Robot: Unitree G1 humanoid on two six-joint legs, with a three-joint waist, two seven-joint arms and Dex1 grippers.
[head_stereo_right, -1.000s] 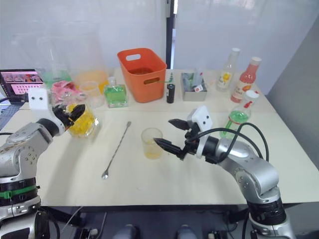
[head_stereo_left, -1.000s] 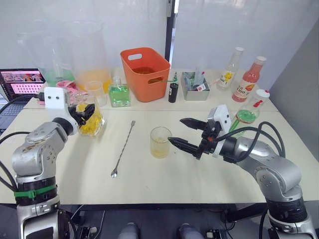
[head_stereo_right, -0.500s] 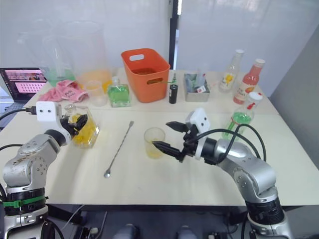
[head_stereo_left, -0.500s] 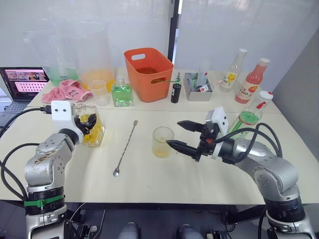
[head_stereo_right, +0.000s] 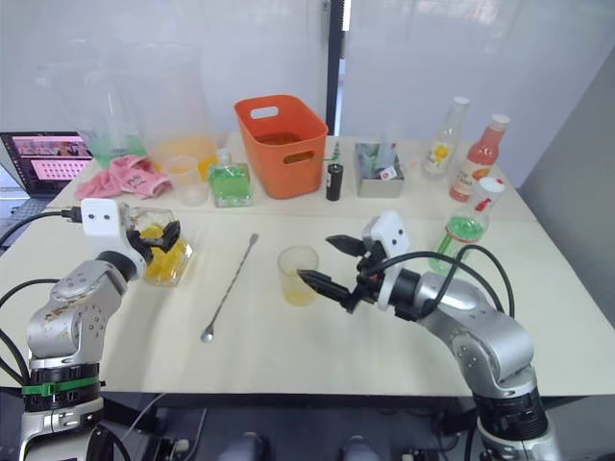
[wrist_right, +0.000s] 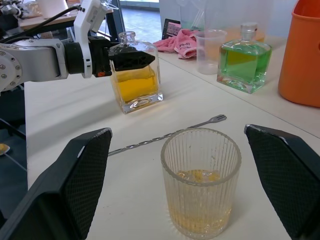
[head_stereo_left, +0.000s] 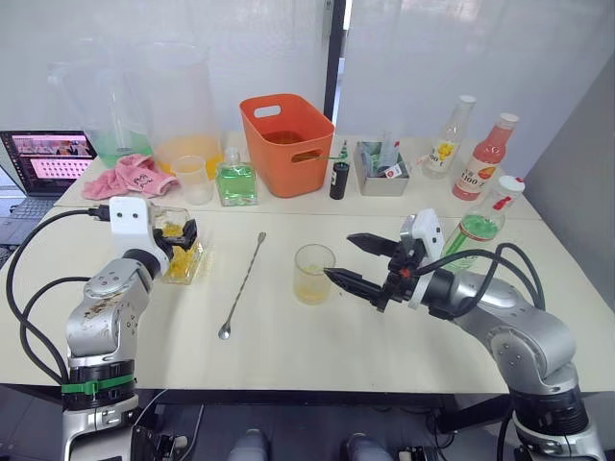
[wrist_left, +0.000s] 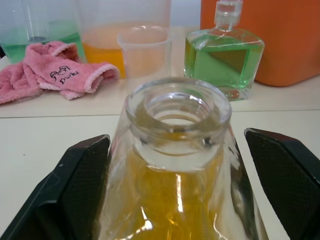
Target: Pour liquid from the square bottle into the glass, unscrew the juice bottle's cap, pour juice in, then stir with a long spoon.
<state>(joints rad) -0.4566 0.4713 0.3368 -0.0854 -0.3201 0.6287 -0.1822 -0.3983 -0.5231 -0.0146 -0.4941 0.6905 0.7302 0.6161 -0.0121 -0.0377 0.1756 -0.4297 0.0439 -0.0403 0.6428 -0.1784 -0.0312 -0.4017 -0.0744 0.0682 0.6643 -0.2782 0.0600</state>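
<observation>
A: Left gripper [head_stereo_left: 180, 236]?
B: Open around the square bottle [head_stereo_left: 178, 252], upright at table's 9 o'clock.
A: Right gripper [head_stereo_left: 357, 261]?
B: Spread wide, empty, just right of the glass [head_stereo_left: 313, 273] at centre.

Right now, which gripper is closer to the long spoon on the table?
Left. The left gripper, around the square bottle, is just beside the long spoon. The right gripper is open beyond the glass.

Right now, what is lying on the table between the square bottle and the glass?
The long spoon lies slanted on the table between the square bottle, between the left gripper's open fingers, and the glass. The left eye view shows this.
</observation>
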